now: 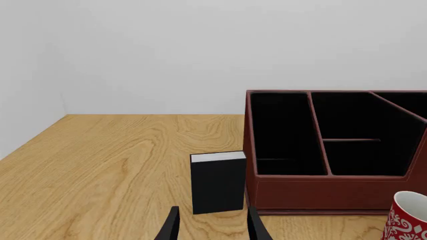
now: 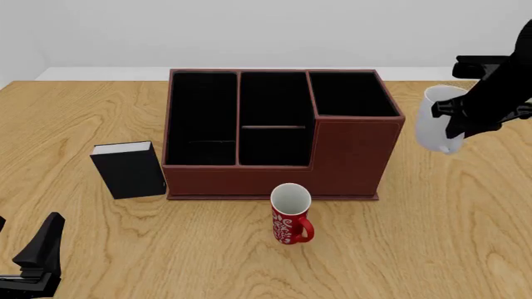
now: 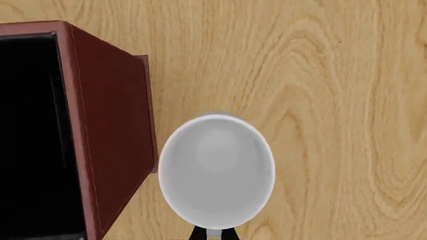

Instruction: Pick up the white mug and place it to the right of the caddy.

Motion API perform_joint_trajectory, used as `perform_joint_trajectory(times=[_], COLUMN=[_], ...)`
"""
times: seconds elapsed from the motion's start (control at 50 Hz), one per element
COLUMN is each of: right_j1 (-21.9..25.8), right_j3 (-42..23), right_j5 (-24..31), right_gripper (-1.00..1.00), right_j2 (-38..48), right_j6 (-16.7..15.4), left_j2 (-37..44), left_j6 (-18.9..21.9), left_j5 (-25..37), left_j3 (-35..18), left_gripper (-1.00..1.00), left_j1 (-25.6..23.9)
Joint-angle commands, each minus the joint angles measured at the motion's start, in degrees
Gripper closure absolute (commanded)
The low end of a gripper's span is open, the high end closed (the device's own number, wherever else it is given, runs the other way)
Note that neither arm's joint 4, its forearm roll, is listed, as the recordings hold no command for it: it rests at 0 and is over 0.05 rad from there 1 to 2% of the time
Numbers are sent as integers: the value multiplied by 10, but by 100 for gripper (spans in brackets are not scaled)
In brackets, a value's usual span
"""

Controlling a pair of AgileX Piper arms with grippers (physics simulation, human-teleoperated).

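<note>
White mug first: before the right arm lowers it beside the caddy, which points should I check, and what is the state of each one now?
1. Right gripper holds the white mug: ok, the jaws clamp its rim.
2. Mug is on the right side of the caddy: ok in the front view.
3. Gap between mug and caddy wall: ok, the right wrist view shows the mug apart from the wall.
4. Bare table under the mug: ok.
5. Height above the table: cannot tell exactly; it looks lifted.
6. Left gripper out of the way: ok, open, far left.
</note>
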Motion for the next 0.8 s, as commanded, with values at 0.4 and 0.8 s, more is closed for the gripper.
perform_joint_trajectory(times=[0.4, 0.8], right_j1=[19, 29], right_j3=[46, 75], right_j5=[-26, -44], right_gripper=[100, 100], right_j2=[-2, -5], right_j6=[-9, -9], left_j2=[0, 0], left_j6=[0, 0], left_j5=[0, 0], left_j3=[0, 0], left_gripper=[-100, -100], left_j1=[0, 0])
